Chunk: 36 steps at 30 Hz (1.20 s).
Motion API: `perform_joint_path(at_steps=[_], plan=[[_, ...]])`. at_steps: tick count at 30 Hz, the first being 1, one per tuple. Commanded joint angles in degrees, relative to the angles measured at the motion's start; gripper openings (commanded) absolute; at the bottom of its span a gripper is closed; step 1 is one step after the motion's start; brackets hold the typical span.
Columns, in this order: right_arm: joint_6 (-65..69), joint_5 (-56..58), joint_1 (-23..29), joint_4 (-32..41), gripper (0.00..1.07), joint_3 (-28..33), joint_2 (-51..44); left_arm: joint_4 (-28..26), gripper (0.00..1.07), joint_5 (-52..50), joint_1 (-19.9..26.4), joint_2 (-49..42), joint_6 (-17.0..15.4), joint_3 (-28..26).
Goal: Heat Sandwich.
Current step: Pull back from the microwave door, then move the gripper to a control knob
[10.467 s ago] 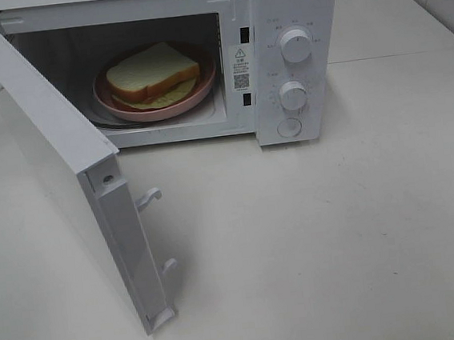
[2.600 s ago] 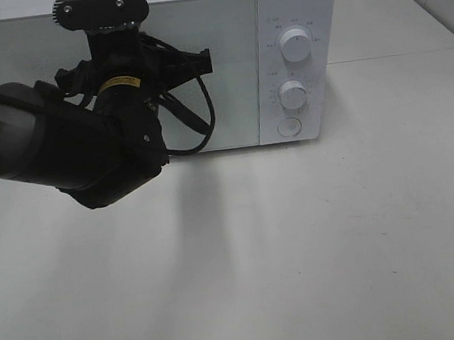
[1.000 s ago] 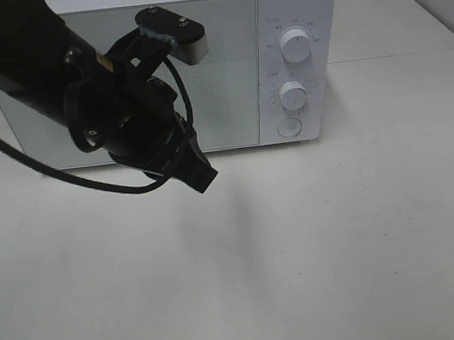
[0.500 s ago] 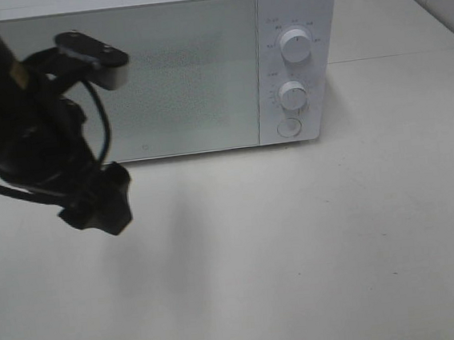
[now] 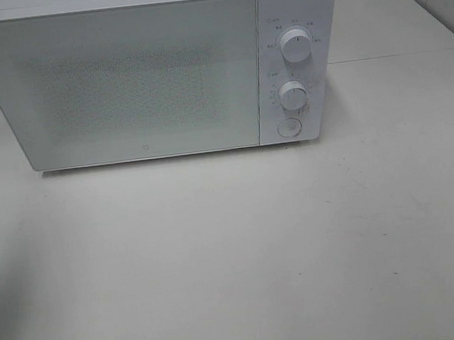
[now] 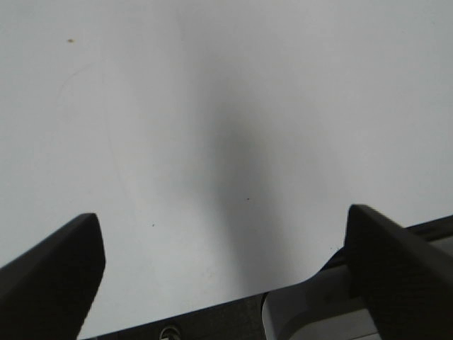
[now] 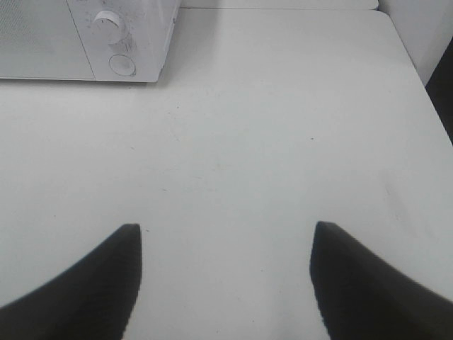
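The left gripper (image 6: 221, 216) is spread wide and holds nothing over bare table (image 5: 244, 265); its arm has gone from the overhead view it filled a moment ago. The right gripper (image 7: 226, 227) also gapes empty. At the table's far edge the microwave (image 5: 138, 82) is shut, hiding the sandwich; the table before it lies open.

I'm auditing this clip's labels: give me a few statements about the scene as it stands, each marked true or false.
The microwave door is shut. True.
An upper knob and a lower knob sit above a round button. True.
The sandwich lies on the table. False: no sandwich shows in any view.
The left pincer is open and empty. True.
The right pincer grips the lower knob. False: it stands open over the table, apart from that knob.
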Motion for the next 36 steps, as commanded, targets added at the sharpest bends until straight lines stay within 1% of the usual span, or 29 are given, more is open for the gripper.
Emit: perform_joint_path(at_steps=[1, 2, 5, 6, 7, 9, 10, 11, 14, 15, 16, 18, 19, 21, 24, 27, 31, 36], plan=[[-0.06, -0.29, 0.06, 0.11, 0.66, 0.17, -1.49, -1.2, 0.84, 1.83, 3.21, -5.61, 0.11, 2.41], [-0.06, -0.29, 0.06, 0.11, 0.66, 0.17, -1.49, -1.2, 0.84, 2.01, 5.44, -10.2, -0.23, 4.18], [-0.06, -0.29, 0.06, 0.11, 0.66, 0.17, -1.49, -1.2, 0.84, 2.01, 7.56, -17.76, -1.49, 7.1], [-0.06, -0.29, 0.06, 0.11, 0.66, 0.17, -1.49, -1.2, 0.84, 2.01, 7.56, -17.76, -1.49, 7.1], [-0.06, -0.29, 0.06, 0.11, 0.66, 0.17, -1.49, -0.46, 0.84, 2.23, 7.85, -22.35, -2.35, 9.05], [-0.06, -0.29, 0.06, 0.11, 0.66, 0.17, -1.49, -0.11, 0.84, 2.12, 7.85, -26.87, -3.95, 11.29], [-0.06, -0.29, 0.06, 0.11, 0.66, 0.17, -1.49, 0.74, 0.84, 1.66, 7.85, -31.86, -6.02, 13.24], [-0.06, -0.29, 0.06, 0.11, 0.66, 0.17, -1.49, 0.74, 0.84, 1.66, 7.85, -31.86, -6.02, 13.24], [-0.06, -0.29, 0.06, 0.11, 0.66, 0.17, -1.49, 2.98, 0.84, 0.92, 7.85, -38.56, -8.31, 15.7], [-0.06, -0.29, 0.06, 0.11, 0.66, 0.17, -1.49, 4.24, 0.84, 0.92, 7.85, -42.69, -9.63, 17.13], [-0.06, -0.29, 0.06, 0.11, 0.66, 0.17, -1.49, 4.24, 0.84, 0.92, 7.85, -42.69, -9.63, 17.13], [-0.06, -0.29, 0.06, 0.11, 0.66, 0.17, -1.49, 4.76, 0.84, 1.83, 7.85, -46.81, -10.77, 17.7], [-0.06, -0.29, 0.06, 0.11, 0.66, 0.17, -1.49, 4.76, 0.84, 1.89, 7.85, -50.59, -11.52, 17.7], [-0.06, -0.29, 0.06, 0.11, 0.66, 0.17, -1.49, 4.76, 0.84, 1.89, 7.85, -51.97, -11.52, 17.7], [-0.06, -0.29, 0.06, 0.11, 0.66, 0.17, -1.49, 4.98, 0.84, 1.78, 7.85, -57.64, -11.4, 17.76], [-0.06, -0.29, 0.06, 0.11, 0.66, 0.17, -1.49, 4.98, 0.84, 1.78, 7.85, -59.82, -11.23, 17.82], [-0.06, -0.29, 0.06, 0.11, 0.66, 0.17, -1.49, 4.41, 0.82, 1.83, 7.85, -60.05, -10.2, 17.93], [-0.06, -0.29, 0.06, 0.11, 0.66, 0.17, -1.49, 4.3, 0.82, 1.83, 7.85, -60.05, -10.03, 17.93]])
